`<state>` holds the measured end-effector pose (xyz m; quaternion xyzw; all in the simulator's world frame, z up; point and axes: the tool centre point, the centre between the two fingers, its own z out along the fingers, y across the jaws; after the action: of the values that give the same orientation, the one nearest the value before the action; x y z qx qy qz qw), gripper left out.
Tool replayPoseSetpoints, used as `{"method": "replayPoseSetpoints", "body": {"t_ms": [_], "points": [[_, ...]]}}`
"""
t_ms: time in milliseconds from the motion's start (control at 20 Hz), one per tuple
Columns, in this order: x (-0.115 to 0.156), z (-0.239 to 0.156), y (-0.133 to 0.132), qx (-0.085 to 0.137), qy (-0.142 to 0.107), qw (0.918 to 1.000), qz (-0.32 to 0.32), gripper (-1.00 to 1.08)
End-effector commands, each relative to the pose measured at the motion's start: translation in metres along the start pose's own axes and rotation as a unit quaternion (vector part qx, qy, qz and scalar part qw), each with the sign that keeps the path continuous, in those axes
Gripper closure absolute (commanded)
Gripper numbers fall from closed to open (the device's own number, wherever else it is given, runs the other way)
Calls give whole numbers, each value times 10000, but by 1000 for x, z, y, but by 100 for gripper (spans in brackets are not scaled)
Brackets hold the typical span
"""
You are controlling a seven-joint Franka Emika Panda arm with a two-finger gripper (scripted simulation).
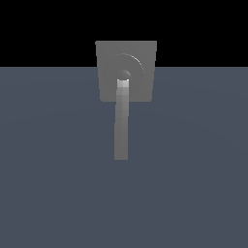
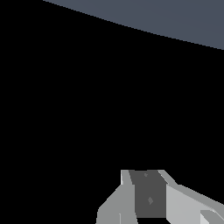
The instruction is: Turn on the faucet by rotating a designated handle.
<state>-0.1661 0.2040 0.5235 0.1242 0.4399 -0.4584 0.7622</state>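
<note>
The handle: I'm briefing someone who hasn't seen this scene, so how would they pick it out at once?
In the exterior view, find the grey squarish faucet at the top centre. From the middle of its round raised disc, the handle runs straight down past the block's lower edge. It is the only long, narrow bar, brightest at its hub end.

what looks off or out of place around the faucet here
Nothing stands out. The faucet sits square, its handle hanging straight down from the disc, intact. The gripper appears only in the wrist view, touching nothing visible.
</note>
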Motion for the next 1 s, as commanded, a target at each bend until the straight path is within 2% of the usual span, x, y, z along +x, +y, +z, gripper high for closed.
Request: {"method": "replayPoseSetpoints", "body": {"t_ms": [0, 150, 250, 350, 450, 550, 700, 800, 950], "points": [[10, -15, 19, -276, -380, 9962, -737, 108], [29, -32, 42, -576, -819, 9811, -1653, 108], [44, -44, 56, -762, -1104, 9647, -2268, 108], [62, -55, 70, -936, -1379, 9430, -2880, 108], [83, -66, 82, -1099, -1644, 9162, -3486, 108], [105, -77, 92, -1252, -1898, 8842, -4081, 108], [143, -92, 105, -1462, -2256, 8269, -4940, 108], [170, -101, 111, -1591, -2478, 7826, -5485, 108], [214, -114, 116, -1770, -2784, 7077, -6248, 108]]}}
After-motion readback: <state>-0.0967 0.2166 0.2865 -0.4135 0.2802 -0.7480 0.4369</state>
